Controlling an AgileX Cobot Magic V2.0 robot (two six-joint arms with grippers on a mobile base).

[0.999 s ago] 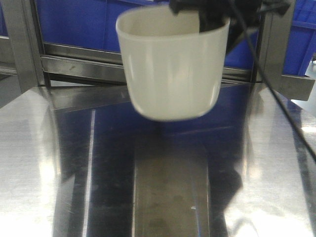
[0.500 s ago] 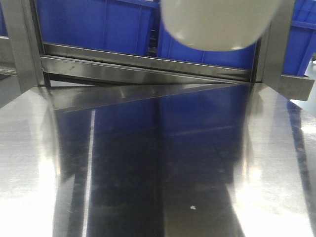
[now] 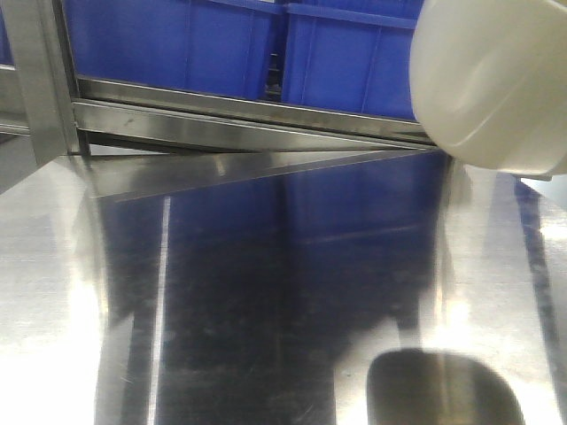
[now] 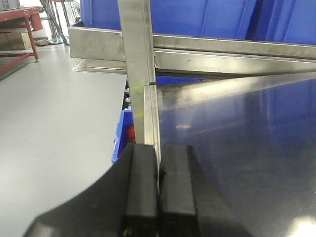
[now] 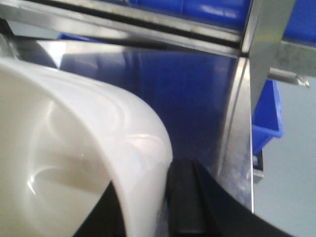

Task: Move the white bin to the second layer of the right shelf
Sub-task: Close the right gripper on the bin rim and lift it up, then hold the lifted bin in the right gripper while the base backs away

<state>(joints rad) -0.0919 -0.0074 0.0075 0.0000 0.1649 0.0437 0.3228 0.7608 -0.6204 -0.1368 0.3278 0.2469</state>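
- Grip: your right gripper (image 5: 143, 207) clamps the rim of the white bin (image 3: 492, 84); left gripper (image 4: 158, 197) is pinched shut, empty.
- Carry it level, well above the steel table (image 3: 266, 292).

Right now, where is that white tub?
Front view: the white bin, gripped by the right gripper, hangs upper right above the steel table, before blue crates.

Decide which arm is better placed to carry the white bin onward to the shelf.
Right. The right gripper has its fingers clamped on the wall of the glossy cream-white plastic tub, held clear above the mirror-like steel table. The left gripper is shut, empty, at the table's left edge.
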